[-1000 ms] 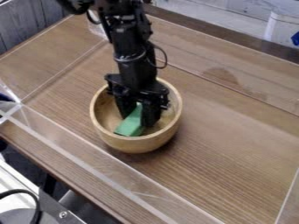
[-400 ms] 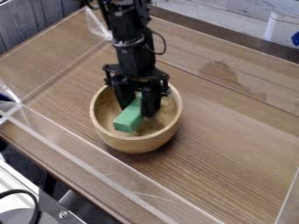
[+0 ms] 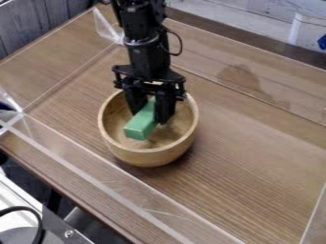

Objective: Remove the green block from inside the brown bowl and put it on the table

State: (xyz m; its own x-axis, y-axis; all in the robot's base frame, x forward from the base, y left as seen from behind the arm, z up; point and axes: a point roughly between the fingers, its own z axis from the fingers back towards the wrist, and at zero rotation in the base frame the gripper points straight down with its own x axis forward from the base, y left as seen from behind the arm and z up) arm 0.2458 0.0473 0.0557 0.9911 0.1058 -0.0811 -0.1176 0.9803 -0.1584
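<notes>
**Ana:** Rising now, that gripper (image 3: 149, 107) is sitting higher over the brown bowl (image 3: 128, 146) than a second ago, and the green block (image 3: 141, 125) is coming up with it instead of lying low against the inside wall.

**Ben:** Is it actually holding?

**Ana:** It is looking that way. The fingers are clamped on the block's upper end, the bar is hanging tilted beneath them, and its lower end is still dipping inside the rim.

**Ben:** So where are we standing on the job?

**Ana:** I'm calling the grasp done and the lift underway. Clearing the rim, carrying it out and setting it on the table (image 3: 242, 133) are all still waiting.

**Ben:** Any room to work with?

**Ana:** Plenty. Bare wood is stretching out to the tool's right and behind it. Nearer the camera, a clear plastic wall (image 3: 90, 162) is running close past the bowl, so I'm judging that side tight. The thick rim directly below is the edge to watch.
</notes>
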